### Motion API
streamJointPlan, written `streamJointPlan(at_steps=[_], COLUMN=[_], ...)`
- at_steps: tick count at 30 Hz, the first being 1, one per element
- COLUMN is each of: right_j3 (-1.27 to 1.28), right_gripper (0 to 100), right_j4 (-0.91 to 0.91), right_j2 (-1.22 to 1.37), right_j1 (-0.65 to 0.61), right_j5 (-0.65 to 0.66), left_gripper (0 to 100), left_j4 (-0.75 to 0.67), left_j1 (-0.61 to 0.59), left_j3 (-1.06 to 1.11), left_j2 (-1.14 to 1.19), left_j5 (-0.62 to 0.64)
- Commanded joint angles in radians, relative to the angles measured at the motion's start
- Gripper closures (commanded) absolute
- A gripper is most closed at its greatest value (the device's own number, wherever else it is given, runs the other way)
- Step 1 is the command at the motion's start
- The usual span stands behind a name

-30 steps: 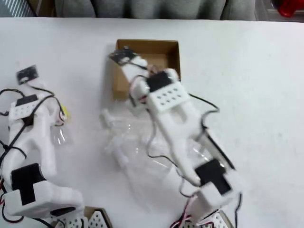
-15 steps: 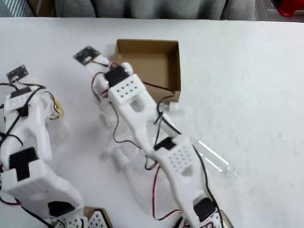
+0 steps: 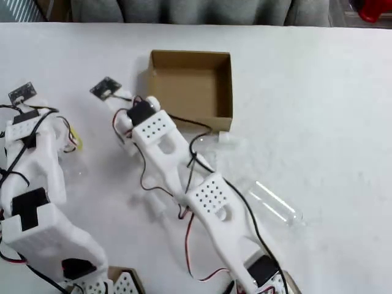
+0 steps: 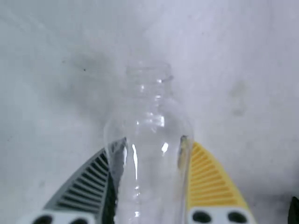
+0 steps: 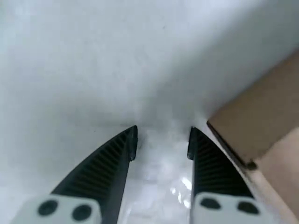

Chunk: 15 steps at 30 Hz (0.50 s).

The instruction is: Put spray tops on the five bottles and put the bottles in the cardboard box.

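One clear bottle [image 4: 148,112] in the left claw [image 4: 153,140], base out of frame.

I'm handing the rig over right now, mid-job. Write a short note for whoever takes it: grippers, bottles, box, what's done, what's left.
Left gripper: shut on a clear bottle whose neck is bare, no spray top.
Right gripper: low over the table beside the box; its grip is unclear.
Box: no bottle visible inside.
Loose bottles: one lying bottle right of the right arm, another by the box's near wall.
Done: nothing boxed.
Left: fit the tops and box the bottles.
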Motion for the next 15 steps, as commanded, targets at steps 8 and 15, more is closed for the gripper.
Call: streamJointPlan(at_steps=[8,15], right_j3=[-0.054,-0.040], right_gripper=[96.7,98.3], right_j4=[0.058,0.166], right_j2=[0.013,-0.185], right_j1=[0.033,0.142], right_j5=[-0.003,-0.009], left_gripper=[98,98], left_j4=[0.009,0.008], left_j1=[-0.002,-0.002], left_j3=[-0.051,-0.051], left_j2=[-0.008,-0.008], left_j5=[0.009,0.008])
